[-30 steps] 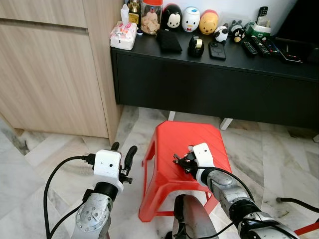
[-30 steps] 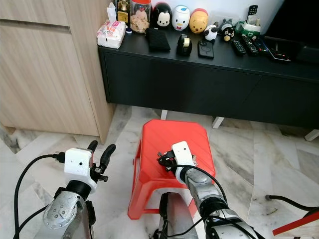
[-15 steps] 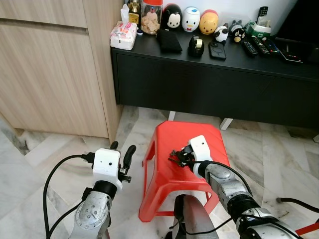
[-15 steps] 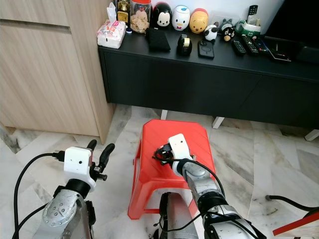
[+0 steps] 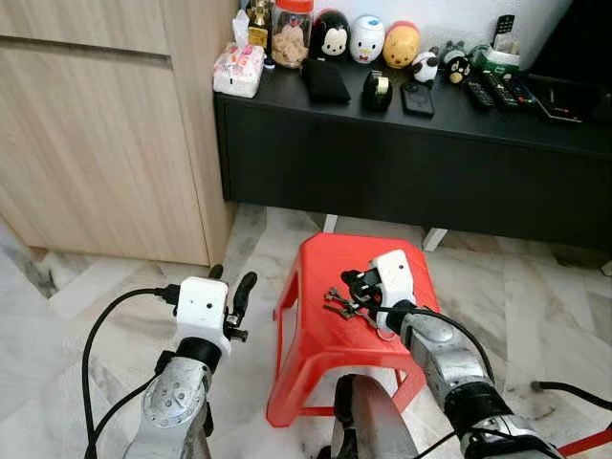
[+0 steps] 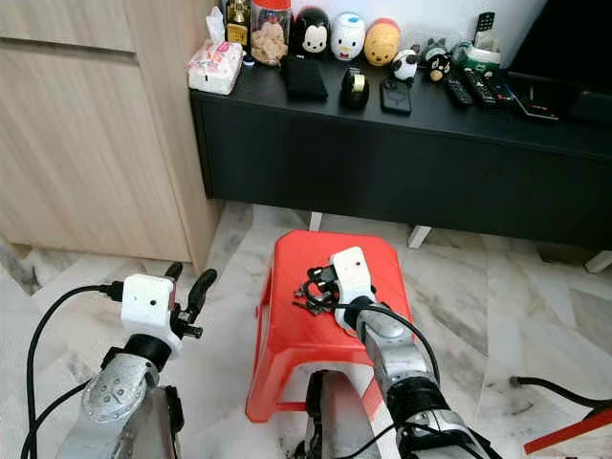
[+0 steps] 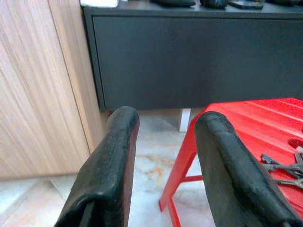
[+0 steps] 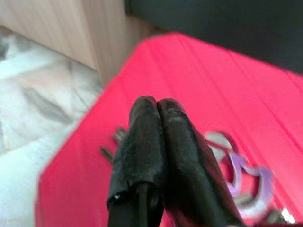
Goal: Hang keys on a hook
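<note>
1. I see a red plastic stool (image 5: 325,330) on the pale marble floor (image 5: 76,296), just in front of a long black cabinet (image 5: 402,163).
2. On that cabinet's top I make out a tissue pack (image 5: 237,71), a jar (image 5: 291,33), a black pouch (image 5: 326,81), three round cartoon figures (image 5: 366,38) and several remote controls (image 5: 497,88).
3. A light wooden cupboard (image 5: 96,134) stands at the cabinet's left end.
</note>
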Motion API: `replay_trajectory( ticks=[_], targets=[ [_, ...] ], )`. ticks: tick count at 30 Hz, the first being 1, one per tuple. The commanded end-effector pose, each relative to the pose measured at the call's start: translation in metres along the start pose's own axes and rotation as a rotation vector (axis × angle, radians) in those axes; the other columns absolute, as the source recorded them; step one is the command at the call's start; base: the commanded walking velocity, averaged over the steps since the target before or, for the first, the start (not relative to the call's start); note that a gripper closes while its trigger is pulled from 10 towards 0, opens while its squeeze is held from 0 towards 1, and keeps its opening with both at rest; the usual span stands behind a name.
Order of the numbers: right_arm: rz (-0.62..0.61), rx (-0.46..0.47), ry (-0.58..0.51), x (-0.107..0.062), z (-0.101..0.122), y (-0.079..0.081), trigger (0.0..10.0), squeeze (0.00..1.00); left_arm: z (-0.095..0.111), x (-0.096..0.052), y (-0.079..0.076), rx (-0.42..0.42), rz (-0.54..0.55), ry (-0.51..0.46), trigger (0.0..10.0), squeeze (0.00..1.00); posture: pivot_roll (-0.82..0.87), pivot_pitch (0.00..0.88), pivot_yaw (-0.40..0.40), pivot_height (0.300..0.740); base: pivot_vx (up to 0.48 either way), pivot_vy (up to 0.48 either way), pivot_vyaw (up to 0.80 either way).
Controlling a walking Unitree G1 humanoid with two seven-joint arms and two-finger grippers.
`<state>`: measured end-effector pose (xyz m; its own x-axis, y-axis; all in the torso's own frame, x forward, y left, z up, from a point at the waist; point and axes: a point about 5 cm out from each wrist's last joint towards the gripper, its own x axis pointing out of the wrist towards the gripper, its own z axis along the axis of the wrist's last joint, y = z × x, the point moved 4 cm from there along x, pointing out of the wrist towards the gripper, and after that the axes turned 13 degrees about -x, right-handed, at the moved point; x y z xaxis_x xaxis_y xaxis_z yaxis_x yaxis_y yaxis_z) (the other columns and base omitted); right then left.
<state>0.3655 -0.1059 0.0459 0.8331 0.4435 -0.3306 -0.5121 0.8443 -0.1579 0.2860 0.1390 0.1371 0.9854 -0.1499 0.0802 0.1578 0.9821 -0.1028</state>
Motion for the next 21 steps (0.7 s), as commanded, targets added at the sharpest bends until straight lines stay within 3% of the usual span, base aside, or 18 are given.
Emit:
replay_trajectory(
  ticks=[1, 2, 3, 5, 11, 20, 21],
  targets=[
    [-0.039, 0.052, 0.093, -0.005, -0.022, -0.007, 10.0, 0.0, -0.005, 0.002, -0.009, -0.005, -0.038, 0.017, 10.0, 0.0, 0.05, 0.05, -0.156, 0.55, 0.0, 0.0, 0.0],
    [-0.041, 0.085, 0.117, -0.006, -0.027, -0.005, 10.0, 0.0, -0.006, 0.002, -0.01, -0.005, -0.043, 0.018, 10.0, 0.0, 0.05, 0.051, -0.157, 0.55, 0.0, 0.0, 0.0],
    [-0.045, 0.118, 0.126, -0.005, -0.031, -0.004, 10.0, 0.95, -0.006, 0.002, -0.011, -0.005, -0.046, 0.019, 10.0, 0.0, 0.06, 0.052, -0.157, 0.55, 0.0, 0.0, 0.0],
    [-0.053, 0.159, 0.135, -0.005, -0.034, -0.003, 10.0, 1.0, -0.006, 0.002, -0.012, -0.004, -0.049, 0.02, 10.0, 0.0, 0.06, 0.053, -0.158, 0.55, 0.0, 0.0, 0.0],
    [-0.091, 0.305, 0.117, -0.005, -0.035, -0.002, 10.0, 1.0, -0.006, -0.001, -0.008, 0.003, -0.046, 0.026, 10.0, 0.0, 0.07, 0.062, -0.158, 0.55, 0.0, 0.0, 0.0],
    [-0.118, 0.303, 0.086, -0.009, -0.03, -0.011, 10.0, 1.0, -0.007, -0.002, -0.007, 0.007, -0.049, 0.028, 10.0, 0.0, 0.07, 0.059, -0.152, 0.55, 0.0, 0.0, 0.0],
    [-0.129, 0.289, 0.111, -0.01, -0.034, -0.014, 10.0, 0.82, -0.006, -0.001, -0.008, 0.007, -0.051, 0.027, 10.0, 0.0, 0.07, 0.057, -0.151, 0.55, 0.0, 0.0, 0.0]
  ],
)
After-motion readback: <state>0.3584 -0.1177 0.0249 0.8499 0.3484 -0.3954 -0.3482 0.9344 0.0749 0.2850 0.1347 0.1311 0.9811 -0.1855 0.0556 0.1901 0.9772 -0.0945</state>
